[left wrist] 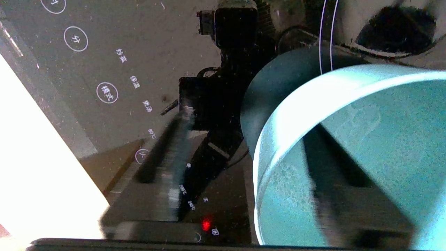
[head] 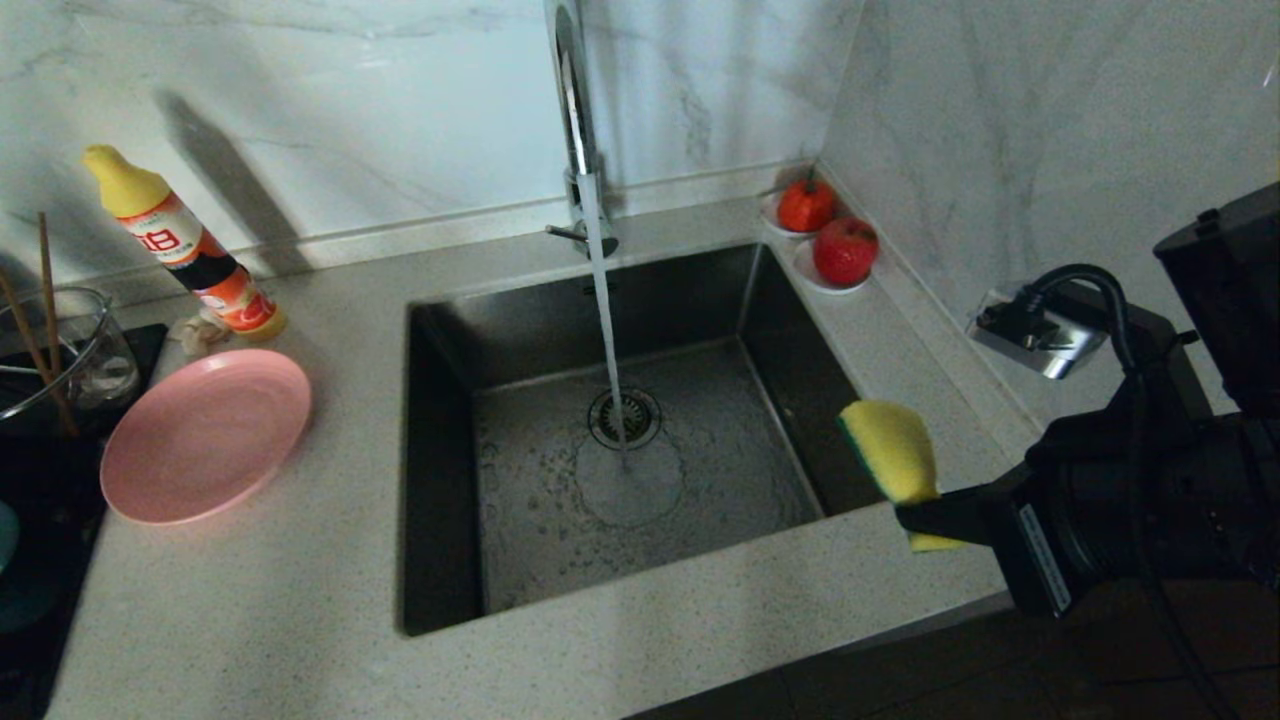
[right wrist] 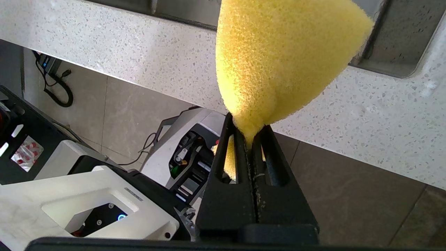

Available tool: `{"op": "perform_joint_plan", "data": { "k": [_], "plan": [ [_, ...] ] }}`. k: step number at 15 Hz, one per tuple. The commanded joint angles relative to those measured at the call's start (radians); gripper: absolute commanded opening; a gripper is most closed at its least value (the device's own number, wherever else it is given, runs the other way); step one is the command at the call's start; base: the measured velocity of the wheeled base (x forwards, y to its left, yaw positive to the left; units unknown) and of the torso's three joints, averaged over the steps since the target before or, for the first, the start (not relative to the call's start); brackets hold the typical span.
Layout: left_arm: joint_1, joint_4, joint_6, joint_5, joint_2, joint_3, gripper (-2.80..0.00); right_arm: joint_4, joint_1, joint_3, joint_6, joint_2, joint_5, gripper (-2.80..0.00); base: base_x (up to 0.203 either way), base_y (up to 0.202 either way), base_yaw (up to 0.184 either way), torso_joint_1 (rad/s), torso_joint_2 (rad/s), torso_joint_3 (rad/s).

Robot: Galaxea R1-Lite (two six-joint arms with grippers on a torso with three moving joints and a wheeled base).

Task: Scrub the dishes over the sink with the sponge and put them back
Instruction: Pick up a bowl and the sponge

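Note:
In the left wrist view, my left gripper [left wrist: 249, 120] is open and straddles the rim of the teal-blue bowl [left wrist: 362, 139]. One finger [left wrist: 339, 181] is inside the bowl, the other [left wrist: 167, 164] outside over the black hob. This gripper is out of the head view. At the sink's [head: 700, 500] right edge, my right gripper [head: 915, 515] [right wrist: 248, 129] is shut on the yellow sponge [head: 893, 448] [right wrist: 278, 59] and holds it above the counter. The pink plate [head: 205, 432] lies on the counter left of the sink. Water runs from the tap [head: 572, 100] onto the drain.
A detergent bottle [head: 185, 245] and a beige rag [head: 200, 330] sit behind the plate. A glass cup with chopsticks [head: 60, 350] stands on the hob [left wrist: 104, 69]. Two red fruits on saucers [head: 845, 250] fill the back right corner. A wall plug [head: 1040, 335] is near my right arm.

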Motion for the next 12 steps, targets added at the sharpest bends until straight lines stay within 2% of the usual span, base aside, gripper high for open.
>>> {"op": "perform_joint_plan", "data": {
  "k": [1, 5, 8, 12],
  "plan": [
    [0.0, 0.003, -0.005, -0.002, 0.003, -0.006, -2.8, 0.003, 0.0, 0.0, 0.001, -0.002, 0.0, -2.8, 0.0, 0.0, 0.0, 0.0, 0.0, 0.0],
    [0.0, 0.004, -0.01, -0.006, -0.02, -0.008, -2.8, 0.003, 0.0, 0.0, 0.001, -0.003, 0.001, -2.8, 0.0, 0.0, 0.0, 0.0, 0.0, 0.0],
    [0.0, 0.069, -0.012, -0.107, -0.072, -0.023, -2.8, 0.004, 0.0, 0.002, 0.001, -0.007, 0.001, -2.8, 0.0, 0.0, 0.0, 0.0, 0.0, 0.0],
    [-0.001, 0.133, -0.009, -0.142, -0.133, -0.039, -2.8, 0.009, 0.0, 0.002, 0.001, -0.016, 0.002, -2.8, 0.0, 0.0, 0.0, 0.0, 0.0, 0.0]
  ]
}}
